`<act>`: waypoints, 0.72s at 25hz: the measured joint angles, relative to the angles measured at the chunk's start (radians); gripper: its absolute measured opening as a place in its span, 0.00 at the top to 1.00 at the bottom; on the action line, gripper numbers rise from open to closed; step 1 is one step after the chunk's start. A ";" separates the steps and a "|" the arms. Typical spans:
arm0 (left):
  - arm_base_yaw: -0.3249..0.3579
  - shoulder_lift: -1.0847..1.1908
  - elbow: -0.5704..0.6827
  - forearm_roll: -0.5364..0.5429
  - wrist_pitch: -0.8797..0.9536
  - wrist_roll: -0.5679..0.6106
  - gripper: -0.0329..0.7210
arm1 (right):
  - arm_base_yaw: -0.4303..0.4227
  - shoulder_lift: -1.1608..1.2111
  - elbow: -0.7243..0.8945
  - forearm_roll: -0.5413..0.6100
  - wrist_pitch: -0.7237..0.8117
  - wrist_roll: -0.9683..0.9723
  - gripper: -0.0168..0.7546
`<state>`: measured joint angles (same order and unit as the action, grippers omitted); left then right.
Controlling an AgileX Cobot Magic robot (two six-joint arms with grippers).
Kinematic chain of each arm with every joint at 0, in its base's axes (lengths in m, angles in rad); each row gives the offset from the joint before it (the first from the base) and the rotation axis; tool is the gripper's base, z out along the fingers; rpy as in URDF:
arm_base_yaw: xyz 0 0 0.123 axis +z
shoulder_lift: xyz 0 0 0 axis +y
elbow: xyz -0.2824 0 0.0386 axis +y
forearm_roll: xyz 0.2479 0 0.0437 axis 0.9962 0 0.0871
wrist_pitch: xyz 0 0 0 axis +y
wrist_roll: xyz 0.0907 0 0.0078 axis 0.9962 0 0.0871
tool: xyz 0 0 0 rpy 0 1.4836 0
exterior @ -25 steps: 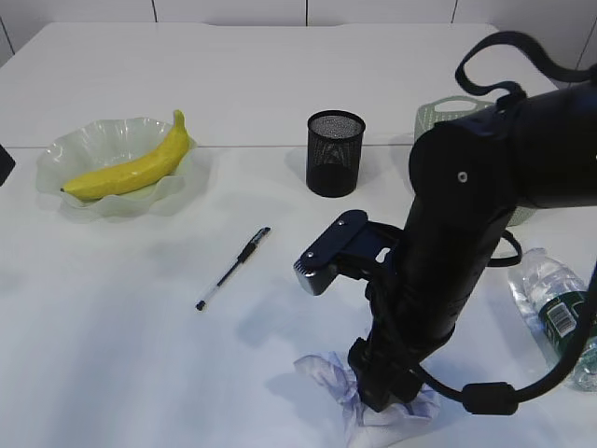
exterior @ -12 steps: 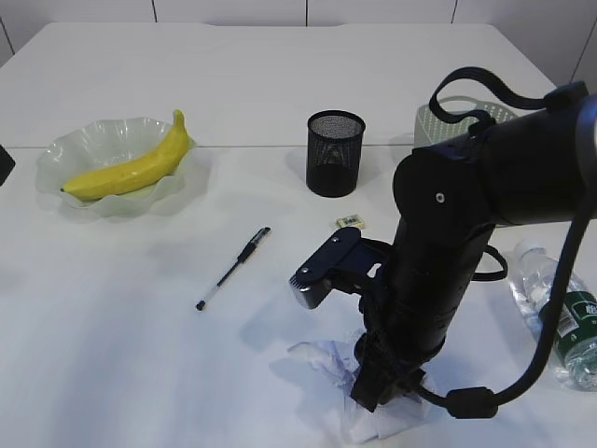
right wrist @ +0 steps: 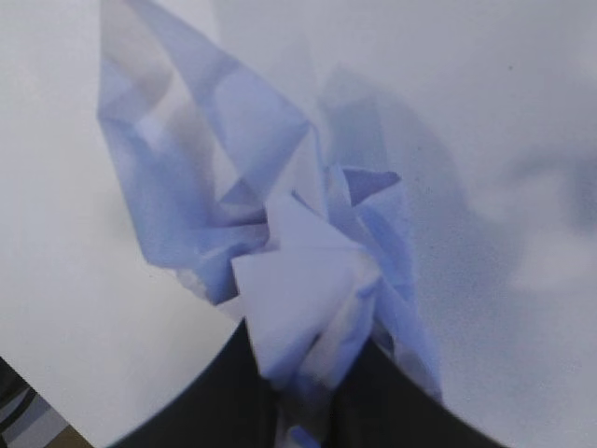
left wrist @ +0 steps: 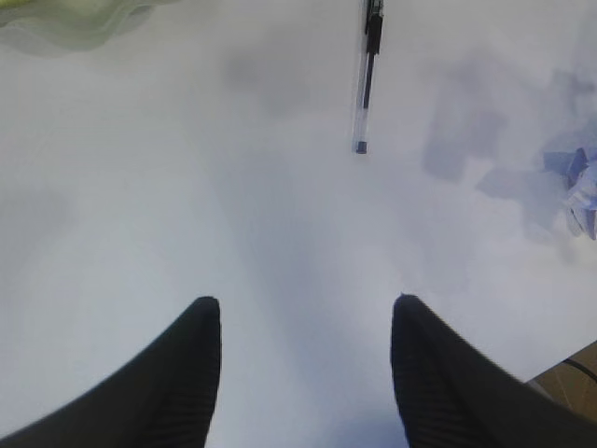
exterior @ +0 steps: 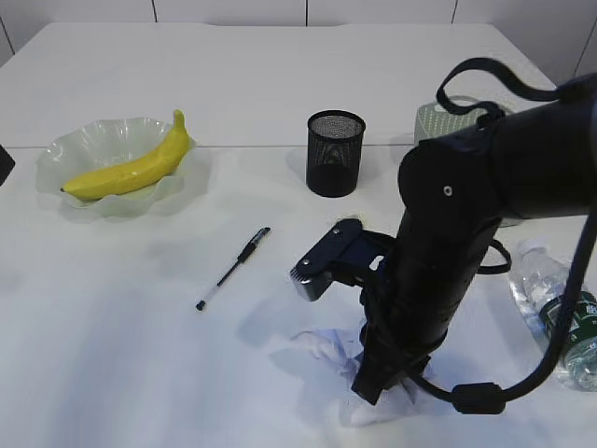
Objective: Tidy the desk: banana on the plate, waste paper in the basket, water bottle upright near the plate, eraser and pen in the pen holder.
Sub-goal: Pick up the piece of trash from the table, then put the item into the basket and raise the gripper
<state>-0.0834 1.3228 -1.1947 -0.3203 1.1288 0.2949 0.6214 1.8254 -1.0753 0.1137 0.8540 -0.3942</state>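
At the near edge of the table [exterior: 140, 373], right of middle, the right hand [right wrist: 312, 397] has closed on the crumpled paper [exterior: 340, 359]: the wrist view shows a fold of it pinched between the dark fingers [right wrist: 224, 392], the rest spread on the surface. It does not look lifted yet, so the paper step is in hand, not done.

The left hand [left wrist: 303, 322] hovers over bare table near the left front, its fingers well apart and holding nothing.

Near the right edge the bottle [exterior: 560, 313] lies on its side, well apart from the plate; that step is left. Toward the middle the pen [exterior: 233, 268] lies flat, not yet in the holder [exterior: 335, 152]. Only the eraser's edge shows now; the right arm hides the rest.

Farther back, by the left edge, the banana [exterior: 131, 168] already rests on the plate [exterior: 75, 140], so that part appears done. The basket [exterior: 438, 117] stands toward the far right, partly behind the arm, its contents hidden.
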 joint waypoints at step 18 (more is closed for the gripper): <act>0.000 0.000 0.000 -0.002 0.000 0.000 0.40 | -0.336 -0.080 -0.394 -0.418 0.015 0.386 0.91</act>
<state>-0.0834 1.3228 -1.1947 -0.3221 1.1288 0.2949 0.2851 1.7452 -1.4692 -0.3039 0.8688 -0.0078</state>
